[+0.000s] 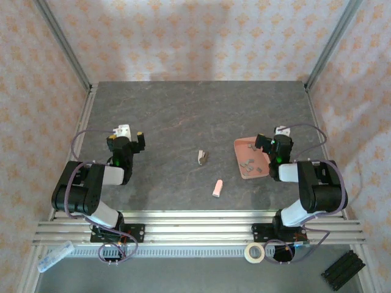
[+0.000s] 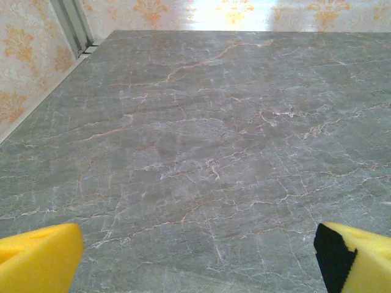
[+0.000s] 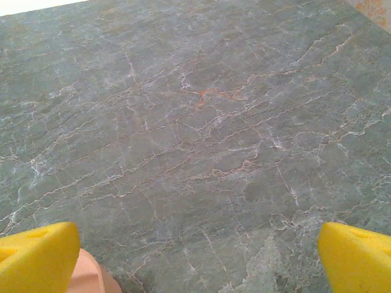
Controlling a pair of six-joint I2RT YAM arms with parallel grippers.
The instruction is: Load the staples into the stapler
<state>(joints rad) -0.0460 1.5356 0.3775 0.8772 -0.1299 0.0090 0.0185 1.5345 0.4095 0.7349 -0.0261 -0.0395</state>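
Several tiny grey staples (image 1: 248,163) lie in a shallow pink tray (image 1: 241,168) at the right of the table. A small grey-brown object (image 1: 202,157) at mid-table looks like the stapler, too small to make out well. My right gripper (image 1: 270,137) hovers open over the tray's far right edge; in the right wrist view its yellow fingertips (image 3: 36,256) stand wide apart over bare table, with the tray rim (image 3: 91,278) at the lower left. My left gripper (image 1: 132,132) is open at the left side, its yellow pads (image 2: 36,259) spread with nothing between them.
A small pink block (image 1: 217,188) lies on the dark marbled table (image 1: 183,116) near the front, below the grey-brown object. Metal frame posts stand at the far corners. A tape roll (image 1: 254,252) and a black part (image 1: 343,269) lie off the table in front.
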